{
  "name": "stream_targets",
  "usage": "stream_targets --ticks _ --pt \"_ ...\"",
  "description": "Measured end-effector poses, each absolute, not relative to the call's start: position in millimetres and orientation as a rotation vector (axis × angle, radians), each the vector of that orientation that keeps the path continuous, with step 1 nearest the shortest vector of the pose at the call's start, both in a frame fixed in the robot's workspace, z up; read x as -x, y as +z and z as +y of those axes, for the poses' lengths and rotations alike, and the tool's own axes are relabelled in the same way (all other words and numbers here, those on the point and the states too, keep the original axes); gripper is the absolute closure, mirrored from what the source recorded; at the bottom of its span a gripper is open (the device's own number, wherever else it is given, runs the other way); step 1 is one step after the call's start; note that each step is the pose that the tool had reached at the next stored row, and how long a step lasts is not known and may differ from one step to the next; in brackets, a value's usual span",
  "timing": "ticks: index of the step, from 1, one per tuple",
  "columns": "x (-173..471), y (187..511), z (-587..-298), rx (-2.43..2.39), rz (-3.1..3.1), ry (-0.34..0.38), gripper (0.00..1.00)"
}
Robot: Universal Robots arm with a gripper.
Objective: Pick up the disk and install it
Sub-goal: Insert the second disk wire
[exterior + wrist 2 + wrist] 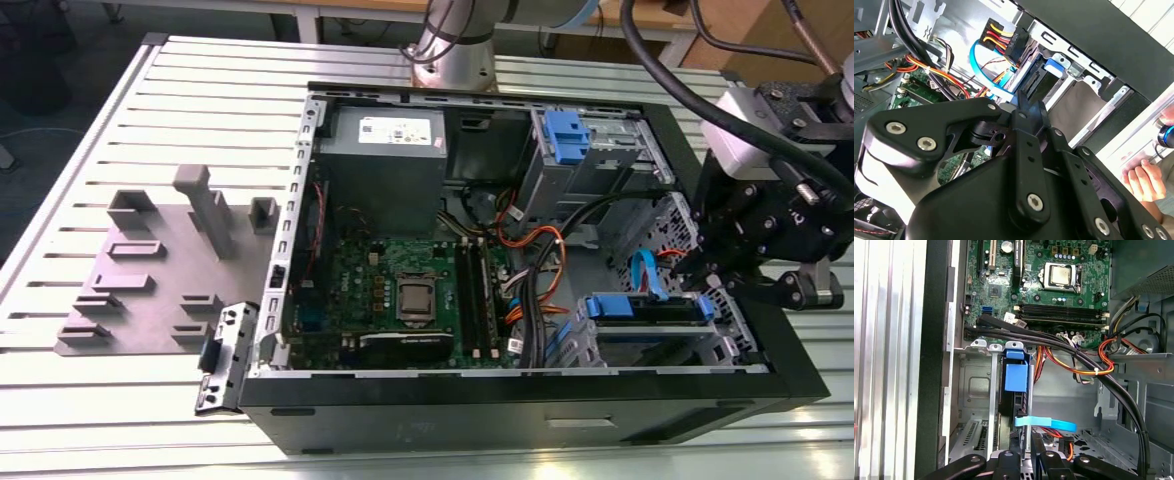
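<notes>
**Blue-railed disk (pixel 647 307) sits in the corner bay, hand (pixel 1025 457) close by**

Blue plastic marks the disk where it stands on edge in the drive bay of the open computer case (pixel 534 405) — the bay at the exterior view's right. The hand hangs over the case's edge just beside that bay; it is slightly open. In the first wrist view a flat blue cable (pixel 1046 424) crosses between the disk's blue tab and the hand. The case rests on a slatted metal desk (pixel 94 130) — its green motherboard (pixel 387 280) faces up
</notes>
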State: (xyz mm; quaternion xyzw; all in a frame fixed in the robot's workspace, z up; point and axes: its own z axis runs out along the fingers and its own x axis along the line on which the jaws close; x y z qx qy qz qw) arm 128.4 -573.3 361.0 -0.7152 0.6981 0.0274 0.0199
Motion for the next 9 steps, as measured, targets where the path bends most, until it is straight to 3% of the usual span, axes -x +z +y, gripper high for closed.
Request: stream_targets --ticks 9 --pt "-128.6 361.0 -573.3 2.219 2.166 0.085 0.75"
